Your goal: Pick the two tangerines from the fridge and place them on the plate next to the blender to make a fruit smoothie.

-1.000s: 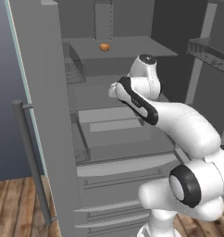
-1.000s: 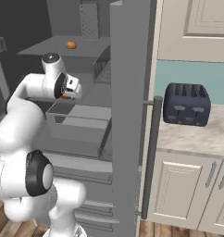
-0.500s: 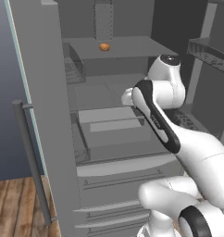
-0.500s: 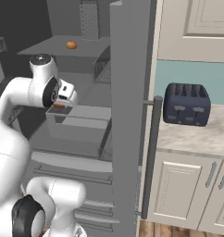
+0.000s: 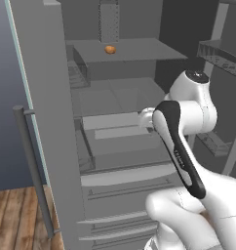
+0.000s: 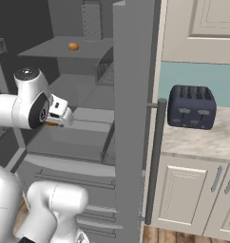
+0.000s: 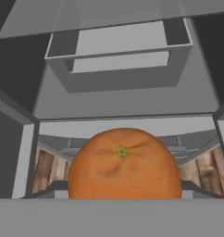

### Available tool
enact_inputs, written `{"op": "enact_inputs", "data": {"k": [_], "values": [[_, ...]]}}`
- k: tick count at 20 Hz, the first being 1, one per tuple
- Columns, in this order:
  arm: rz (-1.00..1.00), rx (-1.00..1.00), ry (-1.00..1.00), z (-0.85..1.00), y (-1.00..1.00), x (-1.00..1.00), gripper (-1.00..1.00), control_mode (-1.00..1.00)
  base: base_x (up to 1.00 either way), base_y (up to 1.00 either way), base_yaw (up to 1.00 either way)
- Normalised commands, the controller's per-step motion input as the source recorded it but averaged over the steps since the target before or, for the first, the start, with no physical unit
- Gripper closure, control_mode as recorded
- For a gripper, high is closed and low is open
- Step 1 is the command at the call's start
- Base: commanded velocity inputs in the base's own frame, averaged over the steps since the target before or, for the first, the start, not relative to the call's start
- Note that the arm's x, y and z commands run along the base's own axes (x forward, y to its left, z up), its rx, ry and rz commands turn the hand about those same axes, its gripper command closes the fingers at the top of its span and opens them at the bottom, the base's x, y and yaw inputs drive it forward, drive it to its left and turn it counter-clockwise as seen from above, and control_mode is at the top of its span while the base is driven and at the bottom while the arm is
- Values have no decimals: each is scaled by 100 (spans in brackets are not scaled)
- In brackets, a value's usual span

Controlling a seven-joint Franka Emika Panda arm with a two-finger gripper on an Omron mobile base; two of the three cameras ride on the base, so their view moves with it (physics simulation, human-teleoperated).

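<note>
The jaws grip a tangerine [image 7: 124, 164], round, bright orange, its small green stem scar facing the camera; another tangerine [image 5: 110, 49] lies on the fridge [image 5: 51, 146] shelf.

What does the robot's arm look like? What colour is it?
The arm is smooth, shiny white, made of fat rounded tubes. A black band runs along one section, and its round joint caps are mostly white with black rims. The claw end is a small boxy white block. No loose cables show.

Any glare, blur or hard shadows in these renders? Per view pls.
Left base view: flat, dim, no glare; the shelf tangerine small but sharp. Right base view: the fridge interior dark, the toaster evenly lit. Hand view: the held tangerine crisp, softly shaded.
</note>
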Motion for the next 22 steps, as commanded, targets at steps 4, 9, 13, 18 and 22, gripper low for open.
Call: {"op": "enact_inputs", "data": {"k": [4, 9, 13, 18, 22], "values": [[2, -1, 2, -7, 6, -4, 100, -100, 0, 0, 0], [1, 0, 0, -1, 3, -12, 100, 100, -36, 0, -3], [0, 0, 0, 0, 0, 0, 100, 100, -100, 2, -23], [0, 0, 0, 0, 0, 0, 100, 100, -84, 10, -43], [0, 0, 0, 0, 0, 0, 100, 100, -61, 41, -56]]}}
